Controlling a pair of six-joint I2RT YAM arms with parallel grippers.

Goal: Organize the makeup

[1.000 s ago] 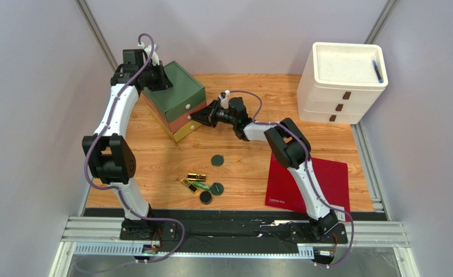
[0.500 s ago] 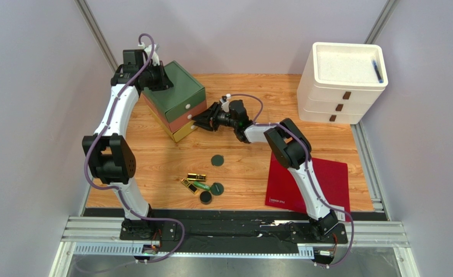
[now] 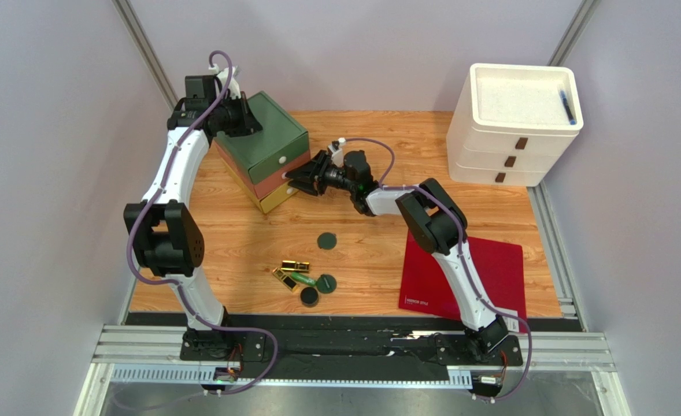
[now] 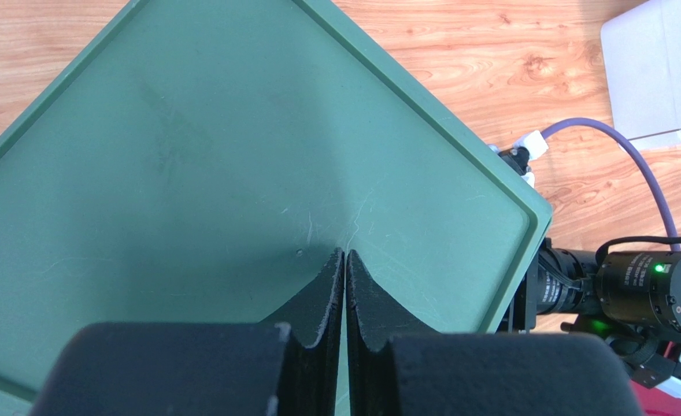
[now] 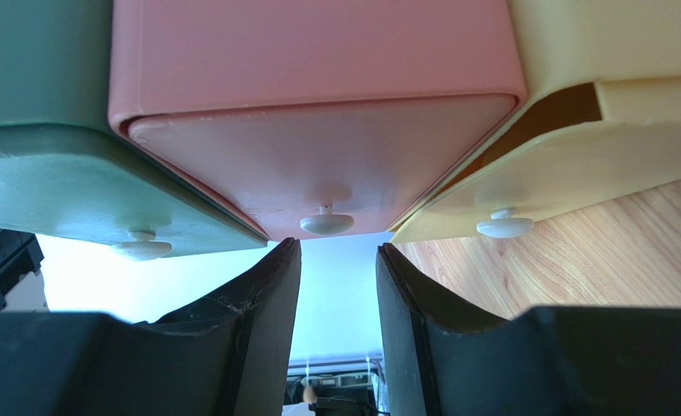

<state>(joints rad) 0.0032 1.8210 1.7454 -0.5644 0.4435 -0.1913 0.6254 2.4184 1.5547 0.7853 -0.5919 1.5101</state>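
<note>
— Where is the makeup?

— Loose on the bench (image 3: 370,251), in the lower centre of the overhead view. One dark green compact (image 3: 326,241) lies alone. Just below it, two more compacts (image 3: 326,282) are bunched with the gold lipstick tubes (image 3: 296,265) and a green tube (image 3: 303,280). Neither pincer holds any of it.

— And the left pincer (image 4: 344,257)?

— It is at the upper left of the overhead view, over the green top (image 4: 188,147) of the small drawer chest (image 3: 261,156). Its wrist view shows both fingers pressed together with nothing between them. I cannot tell whether the tips touch the lid.

— The right pincer (image 5: 338,247)?

— It is near the middle of the overhead view, pointing left at the chest's front. In its wrist view the fingers stand a little apart and grip nothing. The white knob (image 5: 327,224) of the pink drawer (image 5: 318,165) sits just ahead of the gap, not inside it. The green drawer (image 5: 75,173) is at frame left and the yellow drawer (image 5: 578,165) at frame right. The yellow one shows a dark slit along its upper edge, as if slightly out.

— Anything else there?

— A red sheet (image 3: 483,269) lies at lower right, partly under the right arm. A white stack of drawers (image 3: 509,147) stands at upper right, with a small blue thing (image 3: 566,106) on top.
</note>
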